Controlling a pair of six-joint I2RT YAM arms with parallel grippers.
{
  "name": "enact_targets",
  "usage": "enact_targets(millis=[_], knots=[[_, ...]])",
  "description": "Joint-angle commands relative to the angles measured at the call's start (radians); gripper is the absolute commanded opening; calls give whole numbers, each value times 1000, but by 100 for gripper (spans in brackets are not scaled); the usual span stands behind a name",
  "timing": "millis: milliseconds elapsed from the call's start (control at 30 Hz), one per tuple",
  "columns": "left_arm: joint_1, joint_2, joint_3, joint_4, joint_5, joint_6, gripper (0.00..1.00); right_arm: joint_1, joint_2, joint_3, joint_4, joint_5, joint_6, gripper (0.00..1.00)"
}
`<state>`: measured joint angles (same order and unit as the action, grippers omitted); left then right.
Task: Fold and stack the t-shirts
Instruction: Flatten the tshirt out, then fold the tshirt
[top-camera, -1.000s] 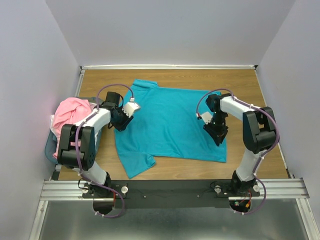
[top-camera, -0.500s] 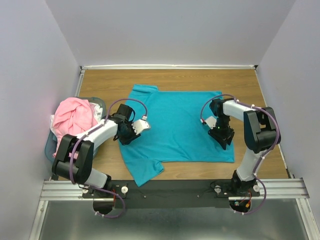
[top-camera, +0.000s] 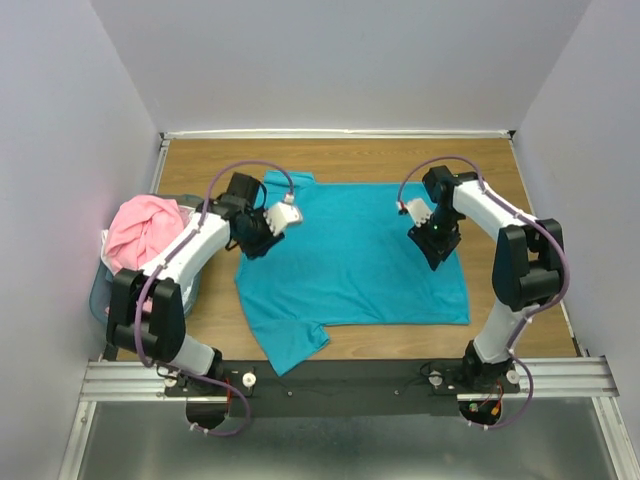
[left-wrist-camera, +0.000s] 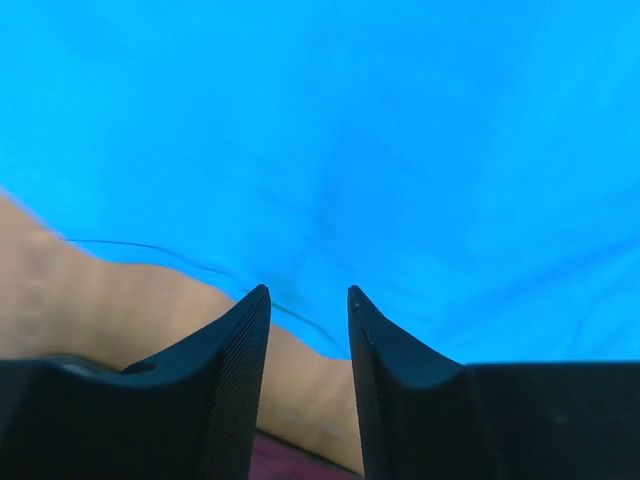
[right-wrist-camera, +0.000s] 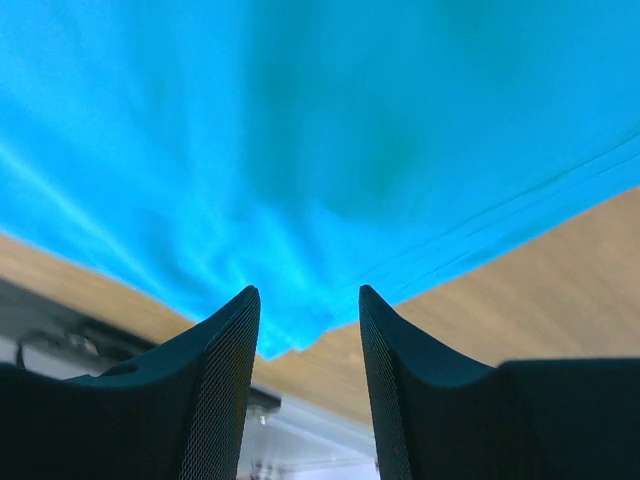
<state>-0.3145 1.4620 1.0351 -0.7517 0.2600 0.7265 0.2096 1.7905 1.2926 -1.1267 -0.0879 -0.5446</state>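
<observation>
teal t-shirt (top-camera: 350, 265): it lies open and flat in the middle of the surface (top-camera: 520, 200). One sleeve is at 11 o'clock. The other sleeve is at 7 o'clock, close to the metal rail (top-camera: 350, 375).
what changed: a second ago the shirt sat crooked. Now it has slid a bit toward 3 o'clock and its edges lie straighter. Both arms have moved up toward 12 o'clock.
what that means: I think the spreading is about done and the first fold can start. Nothing is folded yet.
left claw (top-camera: 252, 243): over the shirt's 9 o'clock edge, fingers apart, holding nothing.
right claw (top-camera: 436, 250): over the shirt's 3 o'clock side, fingers apart, holding nothing.
pink t-shirt (top-camera: 140, 232): bunched up in the basket (top-camera: 100, 290) at 9 o'clock, not folded.
surface: brown wood.
room: plain pale walls (top-camera: 330, 60) on three sides.
</observation>
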Motion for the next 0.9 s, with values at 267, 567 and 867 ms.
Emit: enact_targets(millis=[267, 567, 867], knots=[[264, 409, 595, 201, 205, -344, 52, -183, 309, 603, 140, -173, 158, 50], [264, 711, 902, 293, 183, -509, 52, -233, 561, 870, 245, -154, 210, 49], [262, 905, 1112, 275, 137, -535, 60, -256, 678, 988, 272, -147, 179, 52]])
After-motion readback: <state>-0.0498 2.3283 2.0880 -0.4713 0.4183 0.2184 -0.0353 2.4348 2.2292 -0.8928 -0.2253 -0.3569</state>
